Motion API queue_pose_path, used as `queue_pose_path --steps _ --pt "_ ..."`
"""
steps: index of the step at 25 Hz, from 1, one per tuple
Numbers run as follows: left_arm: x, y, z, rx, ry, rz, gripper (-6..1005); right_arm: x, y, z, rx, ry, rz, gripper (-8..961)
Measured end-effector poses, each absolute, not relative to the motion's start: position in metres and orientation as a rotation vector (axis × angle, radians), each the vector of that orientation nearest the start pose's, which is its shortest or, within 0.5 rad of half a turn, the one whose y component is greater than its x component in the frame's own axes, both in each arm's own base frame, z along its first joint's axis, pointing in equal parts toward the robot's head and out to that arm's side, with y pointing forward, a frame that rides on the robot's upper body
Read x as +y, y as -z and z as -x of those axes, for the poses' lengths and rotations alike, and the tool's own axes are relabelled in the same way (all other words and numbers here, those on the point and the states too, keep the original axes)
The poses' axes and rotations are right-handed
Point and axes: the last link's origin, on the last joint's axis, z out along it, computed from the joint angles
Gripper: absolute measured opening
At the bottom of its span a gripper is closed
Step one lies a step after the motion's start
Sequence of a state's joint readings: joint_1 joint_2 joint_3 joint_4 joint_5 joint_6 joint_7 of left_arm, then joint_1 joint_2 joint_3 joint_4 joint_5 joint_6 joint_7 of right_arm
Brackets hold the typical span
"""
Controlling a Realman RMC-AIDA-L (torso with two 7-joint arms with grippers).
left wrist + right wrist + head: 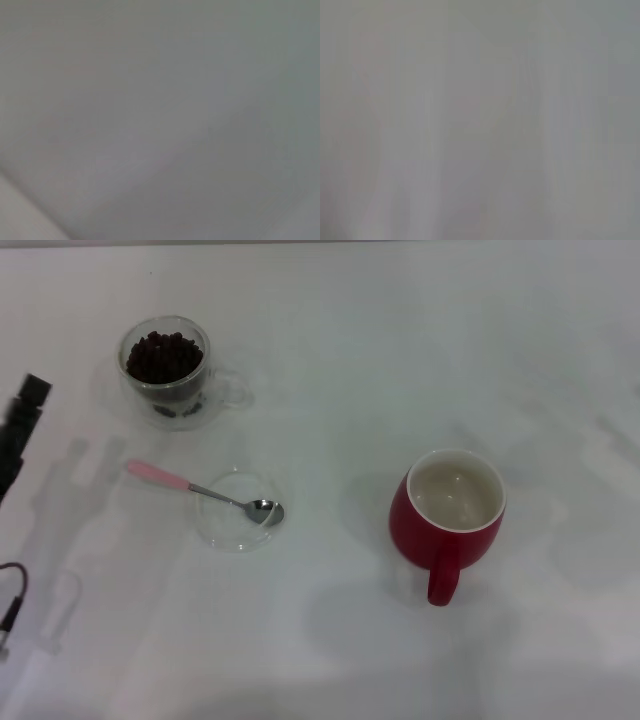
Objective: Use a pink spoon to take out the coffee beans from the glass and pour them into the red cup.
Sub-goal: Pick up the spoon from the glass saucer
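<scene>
Coffee beans (pixel 163 356) filled the glass (pixel 168 373) near the worktop's (pixel 330 350) far left corner. Pink spoon (pixel 205 490) lay across a shallow clear dish (pixel 236 511), bowl inside, handle pointing toward the left edge. Red cup (pixel 449 510) stood upright, well apart to the right. Left end effector (pixel 20 430) sat at the left edge; its opening could not be determined. Right end effector was out of sight.

At the table's left edge, the left arm (pixel 18 430) shows as a black, blocky piece; below it curls a thin dark cable (pixel 14 600).
</scene>
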State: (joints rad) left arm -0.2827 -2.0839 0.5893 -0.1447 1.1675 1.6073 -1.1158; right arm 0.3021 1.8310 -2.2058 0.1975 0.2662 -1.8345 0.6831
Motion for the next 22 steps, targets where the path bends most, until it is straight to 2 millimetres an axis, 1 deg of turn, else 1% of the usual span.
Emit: queue_pose_path --steps 3,5,8,11,15,22 --pt "0.230 0.044 0.335 -1.514 1.491 1.499 788 0.231 -0.104 -0.379 0.439 -0.920 1.957 810" --pt "0.229 0.051 0.338 -1.616 1.475 1.471 788 0.235 -0.107 -0.379 0.429 -0.911 1.951 810" --pt "0.225 0.059 0.338 -1.696 1.465 1.453 788 0.240 -0.109 -0.378 0.416 -0.903 1.945 810" --pt "0.222 0.066 0.336 -1.746 1.452 1.463 788 0.241 -0.111 -0.378 0.412 -0.899 1.935 810" --pt "0.220 0.074 0.337 -1.805 1.405 1.466 789 0.241 -0.113 -0.379 0.406 -0.896 1.926 810" --pt "0.225 0.079 0.336 -1.849 1.369 1.486 787 0.240 -0.114 -0.379 0.400 -0.897 1.926 809"
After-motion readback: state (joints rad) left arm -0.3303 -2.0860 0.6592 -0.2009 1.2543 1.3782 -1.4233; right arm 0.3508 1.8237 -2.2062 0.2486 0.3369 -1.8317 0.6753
